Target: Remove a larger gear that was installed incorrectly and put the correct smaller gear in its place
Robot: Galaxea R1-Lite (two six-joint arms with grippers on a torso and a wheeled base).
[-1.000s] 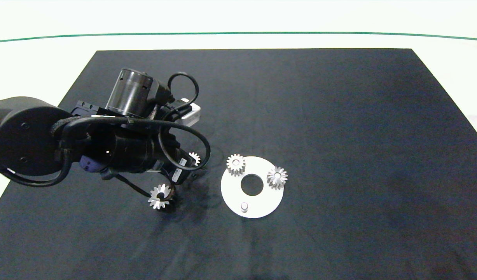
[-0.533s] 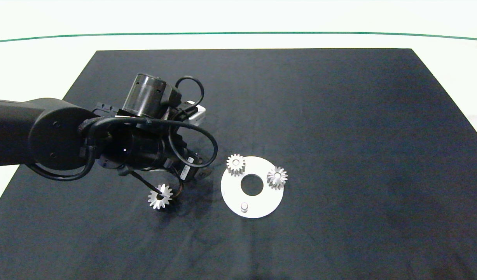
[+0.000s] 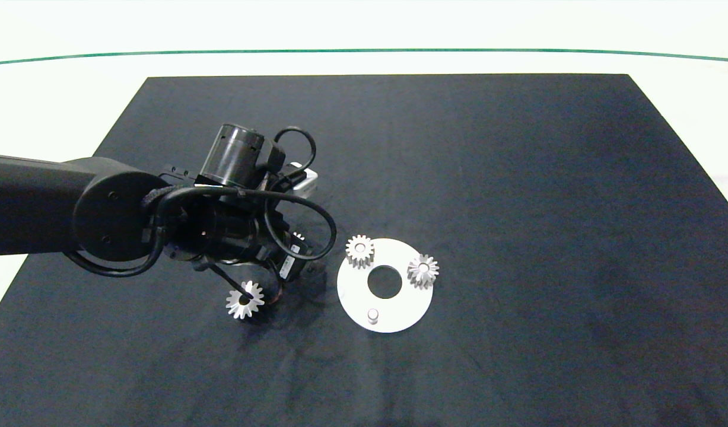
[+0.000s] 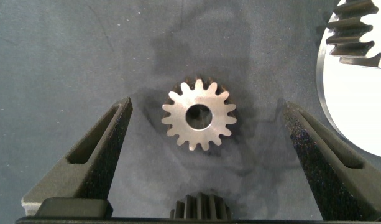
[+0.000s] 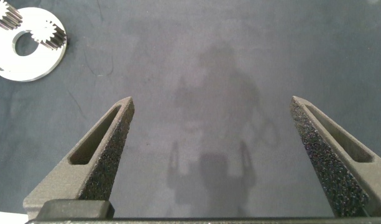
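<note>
L arm reaches in from the table's left edge. Upper link runs about level, the wrist bends down over the black mat (image 3: 518, 178), and cables loop round the wrist housing. L gripper (image 4: 207, 106) points down at the mat and is released: fingers spread wide, gripping nothing. I see the smaller gear (image 4: 178, 118) lying flat on the mat between the two fingers, w/ a clear gap to each pad. From the head cam it's mostly hidden under the wrist, just left of the white disc (image 3: 393, 311).

A second toothed edge shows low in the L wrist cam near the gripper base; can't tell which gear that is.

The larger gear (image 3: 252, 299) lies flat on the mat, off the disc and nearer the table's front edge than the wrist. A thin cable crosses its bore.

The disc sits approx mid-mat. It carries two small gears, one at its far-left rim (image 3: 359, 250) and one at its right rim (image 3: 423, 270). There's a bare peg (image 3: 372, 315) at its front rim.

R arm isn't in the head cam. R gripper (image 5: 212, 99) is also released, fingers wide apart over bare mat, well away from the disc.
</note>
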